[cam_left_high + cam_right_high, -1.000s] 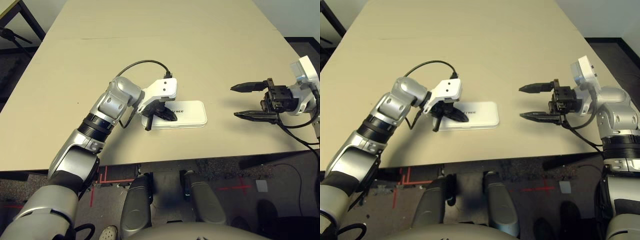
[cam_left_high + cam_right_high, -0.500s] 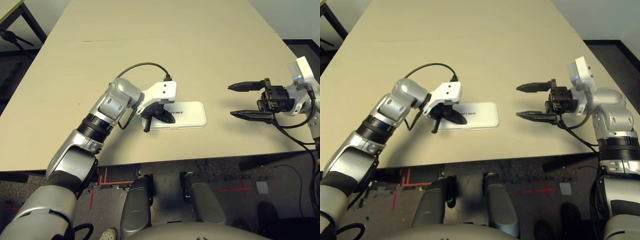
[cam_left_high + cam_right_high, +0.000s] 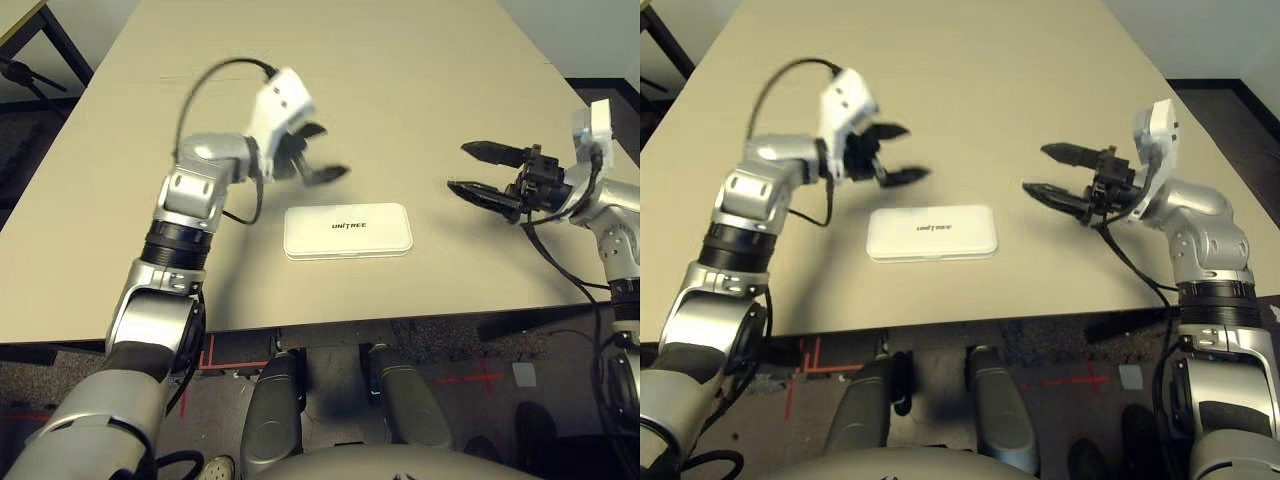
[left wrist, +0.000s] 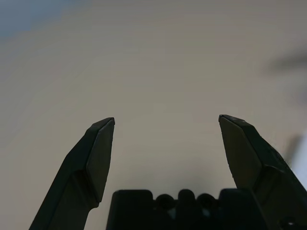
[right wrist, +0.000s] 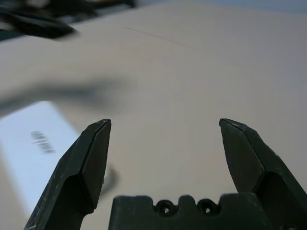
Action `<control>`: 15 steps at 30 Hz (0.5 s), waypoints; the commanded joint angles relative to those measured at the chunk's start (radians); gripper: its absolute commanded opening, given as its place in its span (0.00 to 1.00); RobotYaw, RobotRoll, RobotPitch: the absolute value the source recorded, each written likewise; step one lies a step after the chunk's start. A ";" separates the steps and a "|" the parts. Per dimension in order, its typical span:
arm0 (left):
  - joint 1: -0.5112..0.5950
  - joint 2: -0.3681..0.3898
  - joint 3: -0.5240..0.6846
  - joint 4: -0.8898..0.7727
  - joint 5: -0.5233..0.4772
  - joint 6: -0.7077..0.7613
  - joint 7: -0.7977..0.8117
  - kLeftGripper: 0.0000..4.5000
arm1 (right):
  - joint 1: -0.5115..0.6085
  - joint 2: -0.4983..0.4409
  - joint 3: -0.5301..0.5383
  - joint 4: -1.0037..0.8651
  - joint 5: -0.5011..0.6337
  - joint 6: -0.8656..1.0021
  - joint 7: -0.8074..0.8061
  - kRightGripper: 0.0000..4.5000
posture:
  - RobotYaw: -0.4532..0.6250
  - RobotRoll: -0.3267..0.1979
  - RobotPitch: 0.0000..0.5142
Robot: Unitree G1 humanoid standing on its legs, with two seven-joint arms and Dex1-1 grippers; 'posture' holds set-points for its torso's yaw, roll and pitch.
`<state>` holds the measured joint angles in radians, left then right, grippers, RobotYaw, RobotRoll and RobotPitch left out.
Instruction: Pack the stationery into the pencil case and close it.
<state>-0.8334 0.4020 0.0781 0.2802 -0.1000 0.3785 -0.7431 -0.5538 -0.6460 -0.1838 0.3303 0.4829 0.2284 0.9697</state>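
The pencil case (image 3: 348,231) lies flat on the worktop (image 3: 400,90) near its near edge, lid down and apparently fully shut, with the printed side up. Its long axis runs left to right. No loose stationery is visible on the worktop around it, so the packing and closing appear, by judgement, to be complete.

The left gripper (image 3: 317,152) hangs above the worktop on the far-left side of the case, well clear of the lid, so the case lies to the near right of its fingers. The two fingers are spread wide apart with nothing between them; the left wrist view confirms this, showing both fingers (image 4: 98,153) open over bare surface.

The right gripper (image 3: 478,170) hovers to the right of the case, slightly farther back, with its tips pointing left toward it. The case therefore lies to the near left of these fingers, with a clear stretch of worktop between. Its fingers are likewise held apart and empty; in the right wrist view the white case appears beyond one finger (image 5: 91,163), not between the pair.

Both grippers stand apart from the case, the left somewhat the nearer. Neither touches it. If any further move is needed, it would probably be only a retreat of both arms, or a press on the lid should the latch prove unseated.
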 commanded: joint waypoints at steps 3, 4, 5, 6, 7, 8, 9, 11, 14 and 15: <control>0.078 -0.022 0.144 0.034 -0.007 -0.079 0.275 0.99 | -0.033 0.078 -0.076 0.077 -0.046 0.008 -0.268 1.00 | 0.31 0.62 0.38; 0.090 -0.026 0.162 0.031 -0.008 -0.084 0.314 0.99 | -0.037 0.095 -0.088 0.086 -0.052 0.011 -0.320 1.00 | 0.32 0.62 0.38; 0.099 -0.030 0.179 0.030 -0.011 -0.088 0.350 0.99 | -0.039 0.106 -0.094 0.092 -0.063 0.016 -0.365 1.00 | 0.32 0.62 0.38; 0.109 -0.036 0.199 0.028 -0.015 -0.092 0.389 0.99 | -0.041 0.115 -0.096 0.102 -0.099 0.008 -0.439 1.00 | 0.32 0.62 0.38; 0.119 -0.040 0.213 0.026 -0.017 -0.099 0.418 0.99 | -0.043 0.125 -0.104 0.110 -0.112 0.000 -0.483 1.00 | 0.32 0.62 0.38; 0.126 -0.043 0.219 0.022 -0.018 -0.104 0.438 0.99 | -0.045 0.131 -0.109 0.115 -0.119 -0.005 -0.512 1.00 | 0.32 0.62 0.38; 0.140 -0.049 0.236 0.015 -0.023 -0.104 0.469 0.99 | -0.047 0.137 -0.115 0.130 -0.141 -0.048 -0.556 1.00 | 0.31 0.62 0.38; 0.165 -0.060 0.260 -0.005 -0.032 -0.098 0.516 0.99 | -0.051 0.147 -0.129 0.151 -0.171 -0.108 -0.631 1.00 | 0.31 0.62 0.37; 0.195 -0.072 0.290 -0.033 -0.052 -0.096 0.574 0.99 | -0.061 0.161 -0.142 0.180 -0.195 -0.172 -0.693 1.00 | 0.31 0.62 0.37; 0.205 -0.076 0.297 -0.040 -0.057 -0.097 0.588 0.99 | -0.065 0.164 -0.144 0.191 -0.203 -0.191 -0.713 1.00 | 0.31 0.62 0.37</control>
<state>-0.6477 0.3334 0.3583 0.2715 -0.1363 0.2850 -0.1834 -0.6107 -0.4915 -0.3009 0.4885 0.3004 0.0758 0.2915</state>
